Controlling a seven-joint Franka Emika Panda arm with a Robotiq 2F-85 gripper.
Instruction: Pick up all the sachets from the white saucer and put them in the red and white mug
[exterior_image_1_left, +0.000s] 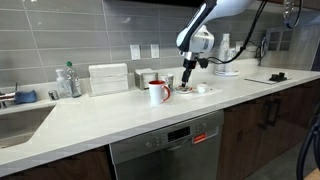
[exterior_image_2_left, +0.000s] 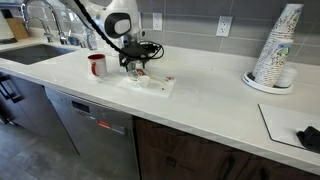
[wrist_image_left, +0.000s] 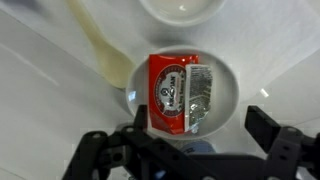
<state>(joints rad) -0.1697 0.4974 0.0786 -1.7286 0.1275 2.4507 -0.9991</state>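
Sachets lie overlapping mid white saucer, gripper poised over them, jaws wide and empty; best to drop straight and pinch side edges clear of the rim, with small white dish close beyond, red and white mug near, counter roomy.
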